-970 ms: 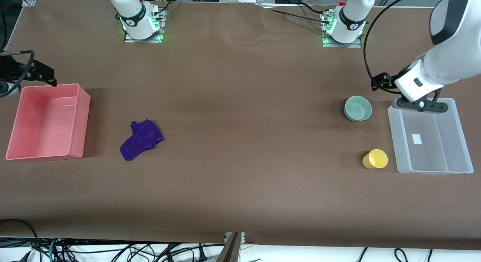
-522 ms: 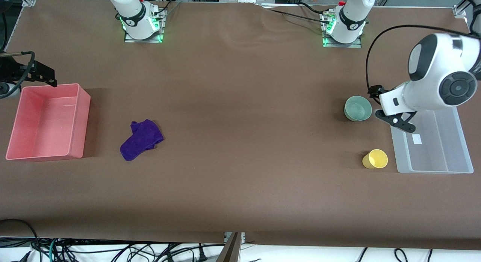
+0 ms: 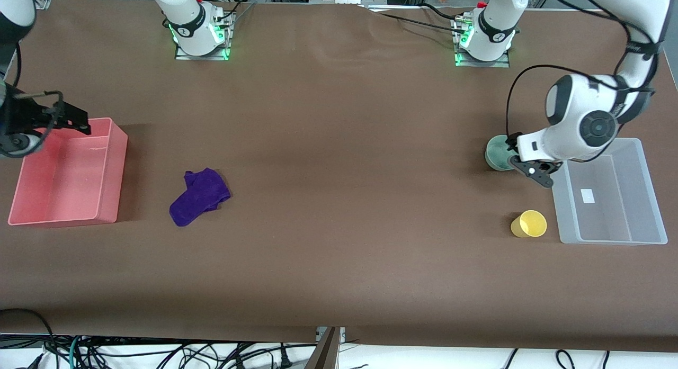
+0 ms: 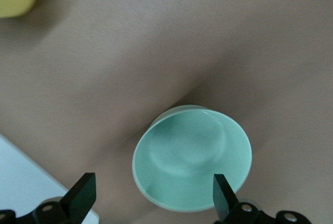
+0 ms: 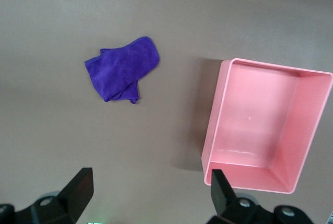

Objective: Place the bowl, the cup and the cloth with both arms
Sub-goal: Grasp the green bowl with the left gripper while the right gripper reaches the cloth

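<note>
Poised above the pink rectangular plastic bin point(image 3: 66, 173) at the right arm's end of the table: the right gripper point(image 5: 148, 195), fingers spread and holding nothing. Lying flat beside that bin, toward the table's middle: the crumpled deep-purple cloth point(image 3: 199, 196), untouched. Toward the left arm's end, hovering over the small pale mint-green bowl point(image 4: 191, 156): the left gripper point(image 4: 151, 195), fingers released and straddling the bowl's rim. Nearer the front camera than the bowl, just beside the clear frosted plastic bin point(image 3: 609, 197): the small yellow handleless cup point(image 3: 528, 224), standing upright.

Likely trouble from here: a smooth, round rim slipping or skating sideways if pinched off-centre; a bowl tipped by one finger landing first; a descent too deep jamming fingertips against the brown table cover point(image 3: 339, 173).

No brand or legible writing anywhere; only a blank white sticker point(image 3: 587, 196) inside the clear bin.
</note>
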You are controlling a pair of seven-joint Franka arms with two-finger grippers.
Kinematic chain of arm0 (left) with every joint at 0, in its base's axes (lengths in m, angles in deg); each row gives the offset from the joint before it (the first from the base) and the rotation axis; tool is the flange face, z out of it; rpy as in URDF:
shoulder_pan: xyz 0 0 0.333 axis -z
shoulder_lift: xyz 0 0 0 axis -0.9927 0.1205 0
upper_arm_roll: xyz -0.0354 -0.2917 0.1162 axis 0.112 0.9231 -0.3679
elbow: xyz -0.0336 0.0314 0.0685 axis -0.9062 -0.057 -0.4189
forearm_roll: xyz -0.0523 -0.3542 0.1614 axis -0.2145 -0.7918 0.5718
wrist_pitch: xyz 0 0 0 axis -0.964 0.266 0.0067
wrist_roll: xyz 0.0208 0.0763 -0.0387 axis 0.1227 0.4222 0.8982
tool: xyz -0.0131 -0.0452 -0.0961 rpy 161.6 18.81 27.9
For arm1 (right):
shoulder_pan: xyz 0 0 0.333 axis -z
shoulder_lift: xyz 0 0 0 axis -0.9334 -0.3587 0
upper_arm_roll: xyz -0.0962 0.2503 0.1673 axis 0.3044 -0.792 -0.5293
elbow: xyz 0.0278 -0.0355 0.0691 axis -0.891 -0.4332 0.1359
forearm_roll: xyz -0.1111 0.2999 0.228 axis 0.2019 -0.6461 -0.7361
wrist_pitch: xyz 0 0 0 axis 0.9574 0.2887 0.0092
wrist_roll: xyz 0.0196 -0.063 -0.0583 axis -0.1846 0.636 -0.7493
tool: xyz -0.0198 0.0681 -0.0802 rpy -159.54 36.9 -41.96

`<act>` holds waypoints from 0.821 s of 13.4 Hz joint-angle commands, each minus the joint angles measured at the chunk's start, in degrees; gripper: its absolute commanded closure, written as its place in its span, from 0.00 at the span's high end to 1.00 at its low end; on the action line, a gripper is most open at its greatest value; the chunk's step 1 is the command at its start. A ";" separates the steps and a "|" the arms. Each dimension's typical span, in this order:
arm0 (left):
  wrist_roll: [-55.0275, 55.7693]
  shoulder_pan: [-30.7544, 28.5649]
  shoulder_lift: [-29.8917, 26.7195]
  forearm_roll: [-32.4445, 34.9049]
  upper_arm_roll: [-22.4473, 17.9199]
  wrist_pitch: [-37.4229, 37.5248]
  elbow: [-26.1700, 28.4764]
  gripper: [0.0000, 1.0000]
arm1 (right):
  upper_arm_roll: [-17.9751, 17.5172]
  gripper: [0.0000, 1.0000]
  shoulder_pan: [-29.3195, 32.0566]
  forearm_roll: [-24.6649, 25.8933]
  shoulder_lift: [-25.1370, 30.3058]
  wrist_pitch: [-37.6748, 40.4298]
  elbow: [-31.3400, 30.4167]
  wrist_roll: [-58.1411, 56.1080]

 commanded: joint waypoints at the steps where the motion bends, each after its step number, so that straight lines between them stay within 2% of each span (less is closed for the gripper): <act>1: -2.28 -1.91 3.71 1.44 0.27 -4.51 0.32 0.90 | -0.17 1.00 -0.22 -0.50 -4.96 -0.48 0.57 0.35; 2: -4.99 -2.08 4.51 1.44 0.27 -5.92 0.41 0.81 | -0.17 1.00 -0.30 -0.50 -6.46 -0.65 0.39 0.35; 4: -7.12 -3.31 6.44 1.44 0.27 -7.77 0.41 0.49 | -0.43 1.00 -0.22 -2.59 -8.15 -2.40 -2.67 0.96; 6: -8.09 -3.75 7.85 1.44 0.35 -8.05 0.50 0.01 | -1.57 1.00 0.48 -5.32 -8.06 -8.01 -8.11 4.46; 9: -8.44 -3.84 6.54 1.35 0.44 -7.17 0.41 0.00 | -3.32 1.00 0.13 -5.51 -8.06 -20.38 -16.89 11.76; 10: -8.36 -3.84 5.32 0.74 0.53 -5.17 0.07 0.00 | -3.59 1.00 0.05 -5.25 -8.15 -25.39 -20.41 13.35; 11: -8.27 -3.84 3.22 -1.36 0.88 0.25 -0.90 0.00 | -3.77 1.00 -0.04 -5.24 -8.15 -31.88 -25.49 13.62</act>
